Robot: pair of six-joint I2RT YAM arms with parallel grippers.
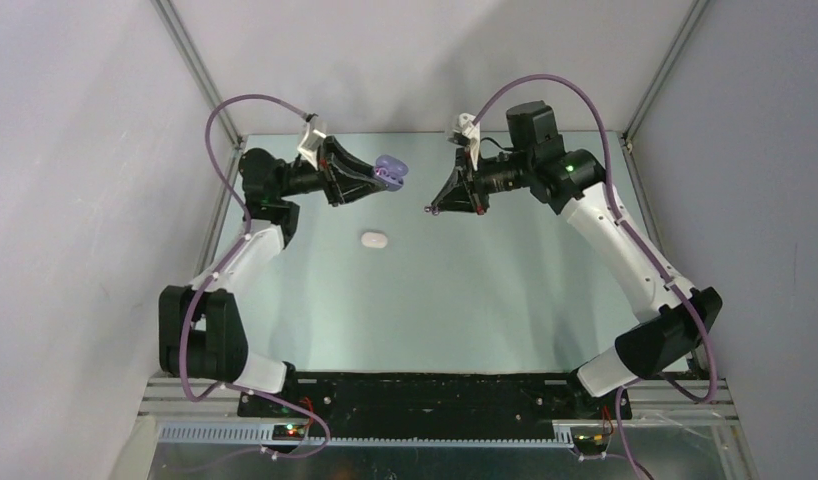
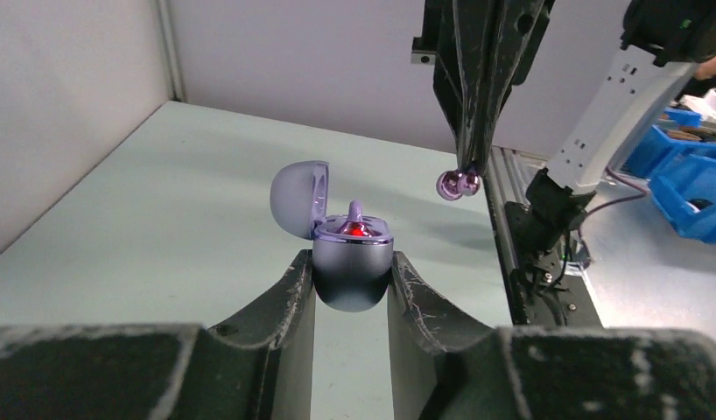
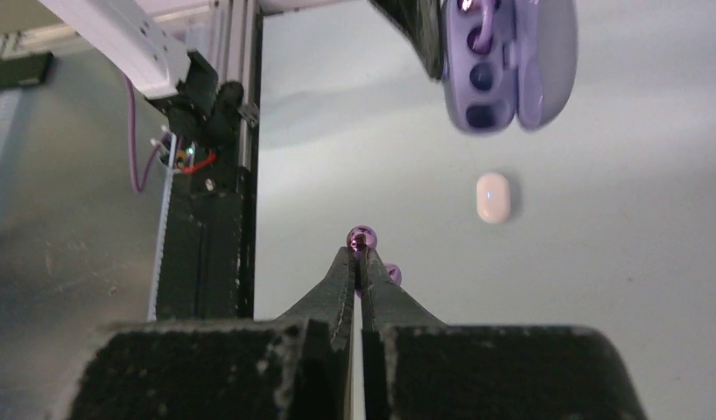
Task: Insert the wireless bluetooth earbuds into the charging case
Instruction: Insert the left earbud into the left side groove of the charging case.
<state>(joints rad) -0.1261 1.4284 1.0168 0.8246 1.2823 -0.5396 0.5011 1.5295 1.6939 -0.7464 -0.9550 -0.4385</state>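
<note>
My left gripper [image 2: 352,282] is shut on the body of a purple charging case [image 2: 353,255] and holds it above the table with its lid [image 2: 298,198] open. One purple earbud [image 2: 355,215] sits in the case, beside a red light. My right gripper [image 3: 361,255] is shut on a second purple earbud [image 3: 361,236], whose shiny end sticks out past the tips. In the top view that gripper [image 1: 432,209] hangs a short way right of the case [image 1: 390,171], apart from it. From the left wrist, the held earbud [image 2: 457,183] hangs up and right of the case.
A small white closed case [image 1: 373,239] lies on the pale green table [image 1: 485,300] below the purple case, also in the right wrist view [image 3: 493,197]. Grey walls and metal frame posts close in the table at back and sides.
</note>
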